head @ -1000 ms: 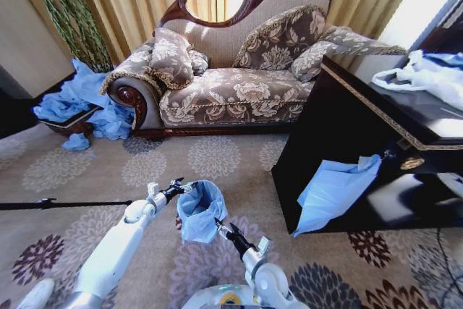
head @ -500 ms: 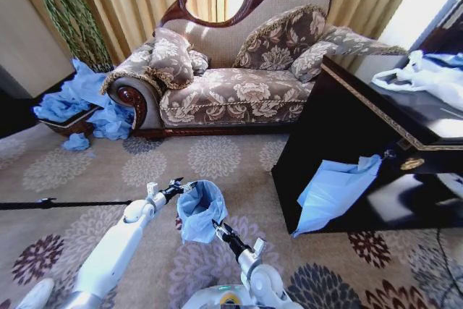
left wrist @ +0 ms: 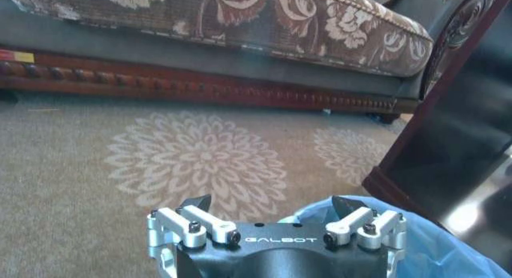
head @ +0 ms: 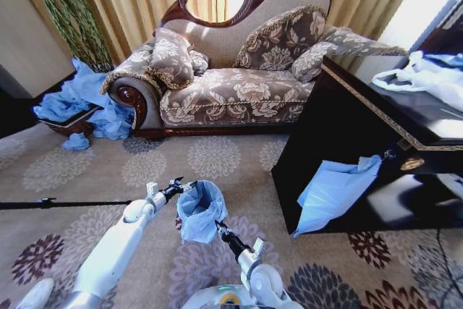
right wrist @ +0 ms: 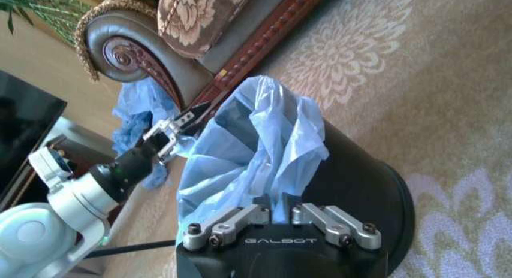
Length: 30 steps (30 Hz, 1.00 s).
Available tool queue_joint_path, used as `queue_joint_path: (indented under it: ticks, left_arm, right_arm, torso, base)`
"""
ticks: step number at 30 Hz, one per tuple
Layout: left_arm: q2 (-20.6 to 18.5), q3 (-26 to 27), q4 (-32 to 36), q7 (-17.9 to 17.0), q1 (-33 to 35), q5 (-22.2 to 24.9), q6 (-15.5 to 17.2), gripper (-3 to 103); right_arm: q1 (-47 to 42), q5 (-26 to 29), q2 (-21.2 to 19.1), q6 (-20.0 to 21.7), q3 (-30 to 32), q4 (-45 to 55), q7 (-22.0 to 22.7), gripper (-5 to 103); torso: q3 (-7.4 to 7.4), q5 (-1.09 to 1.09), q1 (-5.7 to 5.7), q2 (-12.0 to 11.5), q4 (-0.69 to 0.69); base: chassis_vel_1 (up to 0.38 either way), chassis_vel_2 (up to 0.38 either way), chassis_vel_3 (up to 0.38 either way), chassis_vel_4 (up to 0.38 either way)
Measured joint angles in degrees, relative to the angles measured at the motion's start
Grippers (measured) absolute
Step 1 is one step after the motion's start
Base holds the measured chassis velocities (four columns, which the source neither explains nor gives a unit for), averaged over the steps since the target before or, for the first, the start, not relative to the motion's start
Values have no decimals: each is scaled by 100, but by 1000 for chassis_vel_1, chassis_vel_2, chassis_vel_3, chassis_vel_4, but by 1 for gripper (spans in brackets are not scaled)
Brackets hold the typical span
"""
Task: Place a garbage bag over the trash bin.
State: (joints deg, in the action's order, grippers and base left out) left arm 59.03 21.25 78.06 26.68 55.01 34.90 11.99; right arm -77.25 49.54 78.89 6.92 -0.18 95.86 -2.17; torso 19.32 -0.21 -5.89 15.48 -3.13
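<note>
The garbage bag [head: 199, 211], light blue and wrinkled, is draped over the small black trash bin [right wrist: 360, 176] on the carpet, its mouth gaping upward. In the head view the bag hides most of the bin. My right gripper [head: 219, 228] is at the bag's near right edge and, in the right wrist view, my right gripper [right wrist: 276, 215] is shut on a fold of the garbage bag [right wrist: 256, 146]. At the rim's left side my left gripper [head: 176, 187] stands open. The left wrist view shows my left gripper [left wrist: 272, 203] with carpet between its fingers and the garbage bag [left wrist: 424, 245] beside it.
A patterned sofa [head: 231, 85] stands behind. A black cabinet [head: 347, 135] is on the right, with a flat blue sheet [head: 333, 189] hanging from it and white bags [head: 427, 74] on top. A wicker basket [head: 69, 124] heaped with blue bags sits far left. A black rod [head: 65, 204] lies on the floor.
My right arm has shifted slightly left, toward the bin, and the bag's near right edge has been drawn out a little. The left arm has stayed still.
</note>
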Motion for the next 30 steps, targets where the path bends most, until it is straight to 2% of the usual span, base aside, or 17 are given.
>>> queue_joint_path:
  ticks: [1,7,14,20,24,25,28,30]
  left_arm:
    - [2,2,5,-1,2,1,0,100]
    - [3,20,20,-4,22,7,-3,100]
    - [-16,80,58,-4,83,17,-25,100]
    - [-40,152,130,-4,169,20,-33,100]
    - [-50,176,181,-6,194,20,-34,100]
    - [-61,185,219,-7,199,20,-34,100]
    - [-103,193,306,-11,211,4,-29,100]
    - [-159,193,469,-12,242,-53,-10,100]
  right_arm:
    - [13,-40,14,-1,1,-32,9,2]
    - [79,-350,64,-45,12,-281,37,0]
    - [118,-791,61,-138,12,-651,60,0]
    - [192,-1045,62,-277,9,-933,159,0]
    - [155,-1061,59,-267,11,-702,325,0]
    - [105,-1067,-9,-275,10,-501,420,0]
    - [-102,-1204,-194,-299,8,-216,569,-1]
    - [-252,-1281,-335,-329,11,-36,588,10]
  torso:
    - [0,-1,0,0,0]
    - [0,-2,0,0,3]
    - [0,-2,0,0,-2]
    - [0,13,0,0,-5]
    - [0,12,0,0,-1]
    - [0,15,0,0,4]
    - [1,17,0,0,-2]
    - [0,22,0,1,-4]
  base:
    - [0,0,0,0]
    - [0,0,0,0]
    - [0,0,0,0]
    - [0,0,0,0]
    - [0,0,0,0]
    - [0,0,0,0]
    - [0,0,0,0]
    - [0,0,0,0]
